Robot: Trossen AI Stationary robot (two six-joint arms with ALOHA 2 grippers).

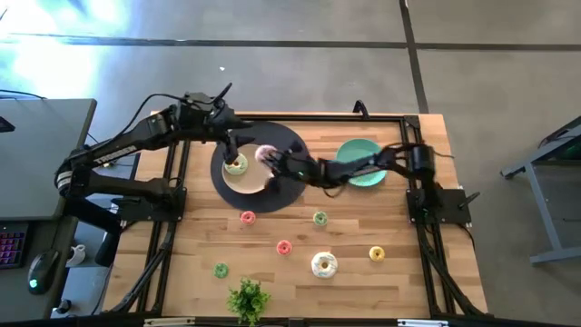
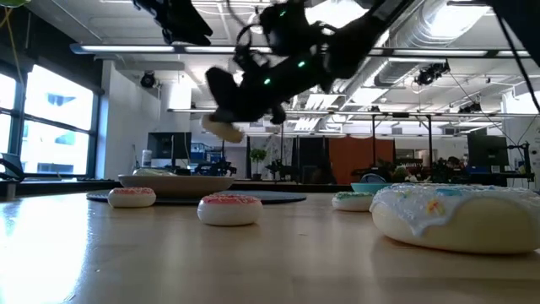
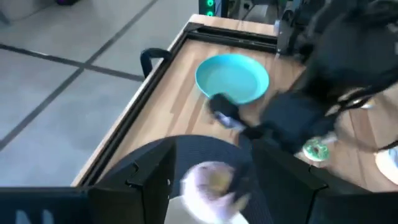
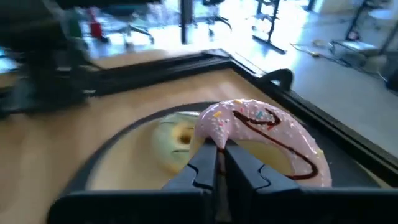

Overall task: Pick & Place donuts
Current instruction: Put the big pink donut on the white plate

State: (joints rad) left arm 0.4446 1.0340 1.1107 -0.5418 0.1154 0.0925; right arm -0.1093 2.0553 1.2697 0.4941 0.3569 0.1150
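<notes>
Much of my own work is hard to read: from above, my right pincer [image 1: 270, 160] is a dark blur over the round black mat [image 1: 292, 141], and the pink-iced donut [image 1: 265, 154] it carries shows only as a pale smear. From surface height my arms are dark shapes hanging against the ceiling lights, the held donut [image 2: 223, 128] a beige blob beneath them. My left pincer [image 1: 229, 145] hovers beside the beige plate [image 1: 247, 183], and I cannot tell how far its fingers stand apart; my left wrist view is blocked by my right arm.

The surface [image 1: 300, 272] is pale wood strips in a black frame, on a grey floor, with a leafy plant [image 1: 248, 298] at its near edge and a teal plate [image 1: 357, 152] partly under my right arm. Beyond it lies an open hall with windows, ceiling lights and desks.

My right wrist view is clearest: my fingers [image 4: 205, 163] are closed, pinching the rim of the pink-iced donut [image 4: 261, 140], which has a dark chocolate-coloured drizzle, sprinkles and a beige underside, held above the mat. A green-iced donut [image 4: 176, 138] lies on the beige plate just behind it. A white-iced donut [image 1: 324, 264] and smaller pink [image 1: 283, 247], green [image 1: 320, 218] and yellow [image 1: 377, 253] rings sit scattered on the wood.
</notes>
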